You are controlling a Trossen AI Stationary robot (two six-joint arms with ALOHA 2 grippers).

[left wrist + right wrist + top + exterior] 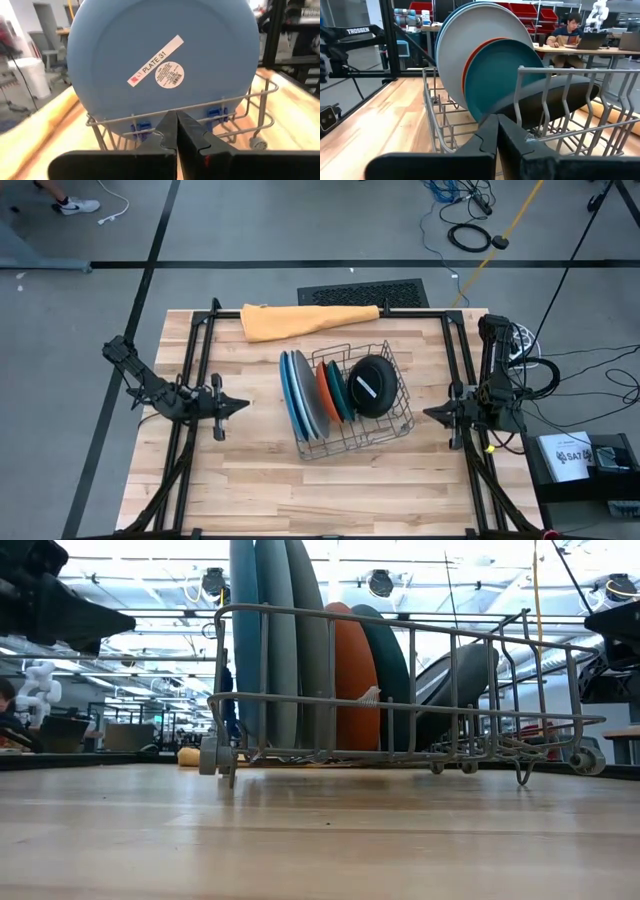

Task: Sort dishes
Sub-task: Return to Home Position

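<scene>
A wire dish rack (352,402) stands mid-table with the dishes in it. Three large plates, blue (162,65), light blue and grey (485,37), stand on edge at its left, then an orange (352,675) and a teal plate (500,75). A black plate with a white stripe (372,386) leans at the right end. My left gripper (240,406) is shut, left of the rack, pointing at it. My right gripper (432,413) is shut, right of the rack. Neither holds anything.
A folded orange cloth (300,320) lies at the table's far edge behind the rack. Black frame rails (190,380) run along both sides of the table. Bare wood shows in front of the rack (330,490). A person sits at a desk (567,32) beyond the table.
</scene>
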